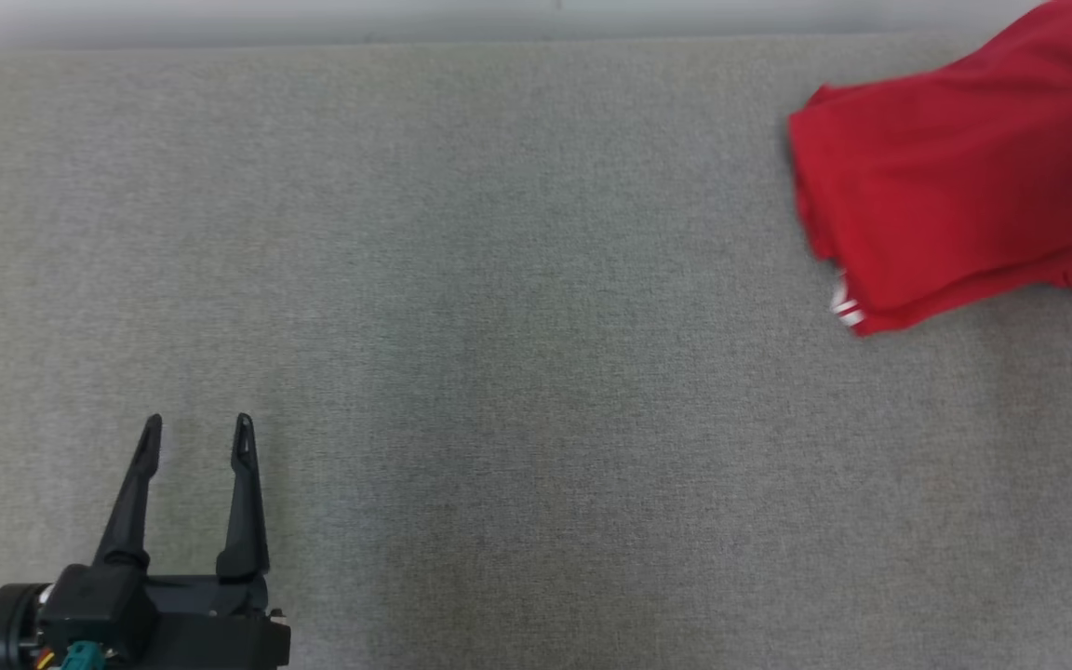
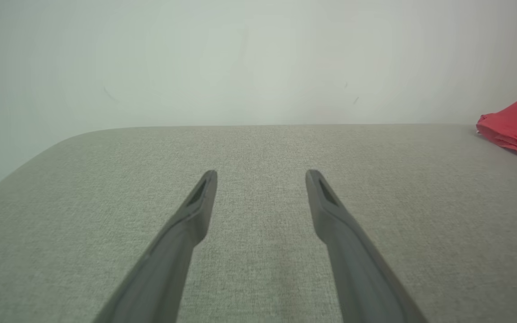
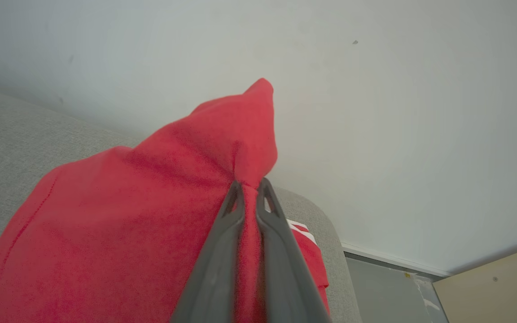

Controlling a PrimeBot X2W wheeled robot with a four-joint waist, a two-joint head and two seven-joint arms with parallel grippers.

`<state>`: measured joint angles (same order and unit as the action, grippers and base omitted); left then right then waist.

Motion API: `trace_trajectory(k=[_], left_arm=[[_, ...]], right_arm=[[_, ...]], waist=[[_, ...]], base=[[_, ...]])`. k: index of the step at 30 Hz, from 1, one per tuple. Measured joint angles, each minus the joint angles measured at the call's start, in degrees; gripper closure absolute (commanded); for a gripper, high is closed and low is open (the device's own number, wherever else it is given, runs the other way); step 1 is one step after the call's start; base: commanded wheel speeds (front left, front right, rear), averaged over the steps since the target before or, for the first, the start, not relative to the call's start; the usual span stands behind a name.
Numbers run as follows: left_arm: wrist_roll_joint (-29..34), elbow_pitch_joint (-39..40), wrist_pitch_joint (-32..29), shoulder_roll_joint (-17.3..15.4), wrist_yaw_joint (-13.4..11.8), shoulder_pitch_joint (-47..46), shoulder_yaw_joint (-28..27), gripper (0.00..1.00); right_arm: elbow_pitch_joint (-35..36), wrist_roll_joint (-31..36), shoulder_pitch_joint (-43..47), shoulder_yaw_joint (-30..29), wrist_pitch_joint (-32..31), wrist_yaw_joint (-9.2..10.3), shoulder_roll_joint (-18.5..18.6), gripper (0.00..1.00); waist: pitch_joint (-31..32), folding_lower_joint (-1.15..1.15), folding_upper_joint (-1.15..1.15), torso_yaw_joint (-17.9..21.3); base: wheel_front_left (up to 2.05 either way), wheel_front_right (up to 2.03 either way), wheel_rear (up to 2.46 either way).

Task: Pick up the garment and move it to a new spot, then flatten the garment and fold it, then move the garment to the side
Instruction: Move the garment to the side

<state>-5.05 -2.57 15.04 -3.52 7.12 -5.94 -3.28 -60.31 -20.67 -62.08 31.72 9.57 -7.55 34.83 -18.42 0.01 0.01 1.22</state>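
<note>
My left pincer (image 1: 199,423) sits at 7 o'clock in the head view, low over the grey table (image 1: 499,326). Its two fingers are spread wide with nothing between them, and they point toward 12. From its own wrist camera the fingers (image 2: 195,211) reach over bare cloth toward the pale wall (image 2: 240,58).

My right pincer (image 3: 251,185) is pressed together on the garment (image 3: 128,215). A fold of red cloth is caught between the two fingers, and a peak of it stands up just past the tips. The rest of the cloth spreads from there toward 8 o'clock in that view, down to the table.

In the head view the garment (image 1: 945,186) is at 2 o'clock, near the table's far edge and running off the right side of the picture. It looks folded in layers. White stripes (image 1: 845,307) show at its corner toward 7 o'clock. It is well apart from my left pincer. In the left wrist view a red corner of the garment (image 2: 516,125) lies at 3 o'clock.
</note>
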Motion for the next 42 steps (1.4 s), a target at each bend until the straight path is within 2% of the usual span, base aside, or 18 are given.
trace_trajectory(k=[7,16,25,26,27,28,34,38,42], left_arm=[[0.37,2.32,0.0,-1.18,0.11,-0.46,0.01,0.0],[0.53,5.3,0.0,-2.22,0.29,-1.36,0.32,0.0],[0.52,5.84,0.0,-2.76,0.3,-1.4,-0.36,0.0],[0.49,5.77,0.0,-2.85,0.3,-1.46,-0.34,0.0],[0.42,5.67,0.0,-2.85,0.3,-1.58,-0.35,0.0],[0.4,5.57,0.0,-2.83,0.3,-1.72,-0.42,0.0],[0.23,5.0,0.0,-2.43,0.3,-1.99,-1.07,0.0],[-0.09,4.0,0.0,-1.82,0.3,-0.96,-1.6,0.0],[-0.27,2.56,0.0,-0.93,0.3,0.8,-2.0,0.0]], right_arm=[[-0.44,-1.56,-5.31,0.93,-2.48,0.0,3.7,1.0],[-4.58,-1.36,-9.78,0.46,-4.53,0.0,7.4,1.0],[-9.07,0.76,-10.97,0.37,-4.3,0.0,6.39,1.0],[-9.5,1.02,-11.01,0.35,-4.31,0.0,6.32,0.82],[-10.02,1.74,-11.06,0.38,-4.33,0.0,6.39,0.53],[-10.59,2.46,-11.15,0.34,-4.38,0.0,6.49,0.0],[-12.04,6.14,-12.43,-0.77,-1.74,0.0,6.78,0.0],[-12.03,3.42,-12.9,-4.86,2.88,0.0,3.09,0.0],[-8.79,1.32,-10.26,-7.67,5.19,0.0,-0.83,0.0]], waist=[[-2.64,-0.01,0.0,1.55],[-5.97,-0.01,0.0,2.27],[-7.92,-0.01,-0.01,2.6],[-7.99,-0.01,-0.01,2.58],[-8.0,-0.01,0.0,2.52],[-7.95,-0.01,0.0,2.46],[-6.59,-0.01,-0.01,2.23],[-4.76,-0.02,-0.01,2.34],[-2.09,-0.02,-0.01,2.44]], base=[[0.0,0.0,0.0],[0.0,0.0,0.0],[0.0,0.0,0.0],[0.0,0.0,0.0],[0.0,0.0,0.0],[0.0,0.0,0.0],[0.0,0.0,0.0],[0.0,0.0,0.0],[0.0,0.0,0.0]])
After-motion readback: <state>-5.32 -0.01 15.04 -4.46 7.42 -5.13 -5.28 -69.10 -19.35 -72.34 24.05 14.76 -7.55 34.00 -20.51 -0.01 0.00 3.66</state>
